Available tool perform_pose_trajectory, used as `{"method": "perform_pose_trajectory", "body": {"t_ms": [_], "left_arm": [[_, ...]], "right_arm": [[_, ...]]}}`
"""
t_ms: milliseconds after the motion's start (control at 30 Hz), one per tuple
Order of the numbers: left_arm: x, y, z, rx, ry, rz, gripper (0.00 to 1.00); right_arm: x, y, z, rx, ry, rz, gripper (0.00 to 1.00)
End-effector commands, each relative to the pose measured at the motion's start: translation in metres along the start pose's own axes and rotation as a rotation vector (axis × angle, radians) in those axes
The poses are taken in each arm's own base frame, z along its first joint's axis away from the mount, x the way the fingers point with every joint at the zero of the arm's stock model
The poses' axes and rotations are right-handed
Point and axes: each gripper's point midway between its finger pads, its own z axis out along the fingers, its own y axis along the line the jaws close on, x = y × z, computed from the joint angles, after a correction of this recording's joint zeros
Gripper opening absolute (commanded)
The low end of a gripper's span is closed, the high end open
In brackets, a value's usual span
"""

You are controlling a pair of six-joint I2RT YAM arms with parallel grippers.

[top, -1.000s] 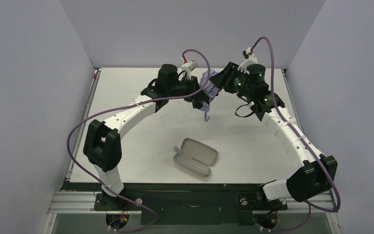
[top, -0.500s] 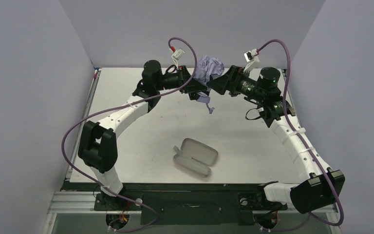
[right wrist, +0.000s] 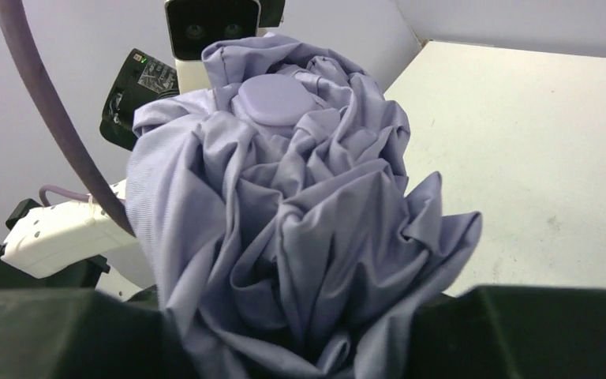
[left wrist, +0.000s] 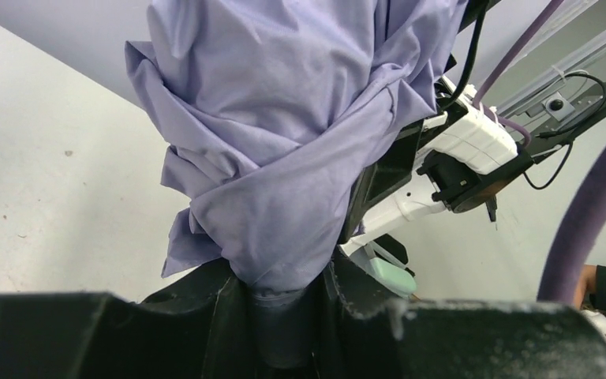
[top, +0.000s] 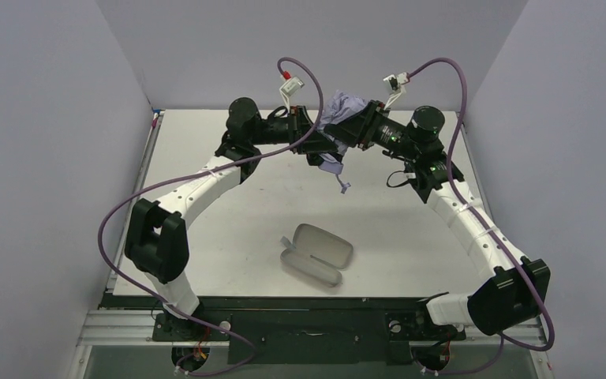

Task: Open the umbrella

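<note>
The umbrella is a folded bundle of pale lavender fabric held in the air over the far part of the table, between both grippers. My left gripper is shut on its lower end, where the fabric gathers between the jaws; my left gripper shows at the bottom of its wrist view. My right gripper is shut on the crumpled canopy, whose round lavender top cap faces its wrist camera. The strap dangles below. The shaft is hidden.
The oval pinkish-grey hard case lies open on the white table, near the front centre. Grey walls stand on three sides. The purple cables arch above both wrists.
Both grippers have risen with the umbrella off the table toward the back wall. Since half a second ago the right gripper has shifted left, closer to the left one.
</note>
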Motion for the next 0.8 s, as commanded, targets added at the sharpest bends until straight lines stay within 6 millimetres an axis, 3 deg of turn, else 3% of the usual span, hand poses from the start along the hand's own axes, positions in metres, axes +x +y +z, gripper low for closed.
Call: {"method": "perform_pose_trajectory", "body": {"t_ms": [0,33,100,167,233,333,433,567,767], "left_arm": [[-0.028,-0.051,-0.009,0.077,-0.050,0.175,0.04],[-0.035,-0.045,-0.014,0.053,-0.073,0.179,0.08],[-0.045,-0.036,-0.024,0.008,-0.108,0.188,0.26],[-0.055,-0.025,-0.035,-0.044,-0.139,0.193,0.58],[-0.064,-0.010,-0.050,-0.118,-0.168,0.214,0.69],[-0.071,0.019,-0.081,-0.282,-0.221,0.240,0.77],[-0.071,0.029,-0.093,-0.374,-0.257,0.318,0.80],[-0.056,0.023,-0.066,-0.370,-0.225,0.366,0.80],[-0.047,0.010,-0.014,-0.261,-0.212,0.338,0.82]], "right_arm": [[-0.045,0.033,-0.005,-0.083,-0.149,-0.069,0.21],[-0.047,0.035,-0.006,-0.085,-0.157,-0.067,0.19],[-0.056,0.034,-0.009,-0.077,-0.180,-0.067,0.13],[-0.066,0.036,-0.012,-0.073,-0.209,-0.072,0.06],[-0.081,0.037,-0.014,-0.063,-0.249,-0.075,0.00],[-0.111,0.035,-0.020,-0.012,-0.349,-0.075,0.00],[-0.134,0.023,-0.027,0.076,-0.457,-0.052,0.00],[-0.155,0.012,-0.027,0.137,-0.546,-0.017,0.00],[-0.166,0.022,-0.021,0.135,-0.552,-0.038,0.00]]}}
